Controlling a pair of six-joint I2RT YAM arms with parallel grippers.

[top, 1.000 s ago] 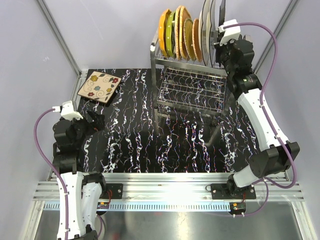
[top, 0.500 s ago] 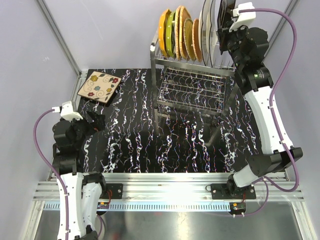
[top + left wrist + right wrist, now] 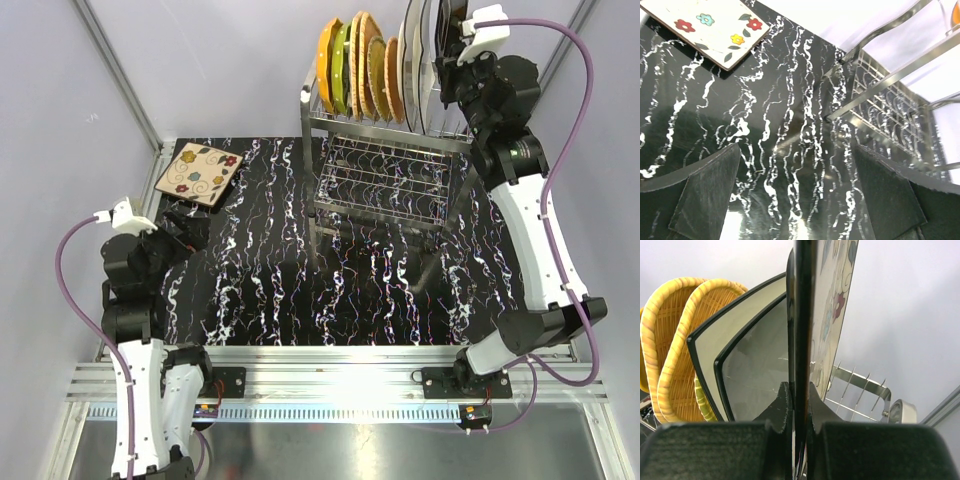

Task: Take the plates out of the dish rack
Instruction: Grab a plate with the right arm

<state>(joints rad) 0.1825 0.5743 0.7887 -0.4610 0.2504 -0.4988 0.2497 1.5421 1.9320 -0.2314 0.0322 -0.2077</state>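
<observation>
Extraction step: right claw [image 3: 799, 396] pinches the rim of a floral plate [image 3: 832, 305], rack [image 3: 385, 180] beneath it; next, probably a straight lift clear of neighbouring plates [image 3: 755, 370]. Left claw [image 3: 797, 197] spread, idle.

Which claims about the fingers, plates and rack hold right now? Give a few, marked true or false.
1. The right fingers are shut on the rim of a square floral plate. True.
2. The left fingers hold a plate. False: they are wide open and empty, above the black marbled table.
3. A second floral plate lies flat at the table's far left corner. True.
4. The wicker plates lie flat in the lower tier of the dish rack. False: they stand upright in the top tier.
</observation>
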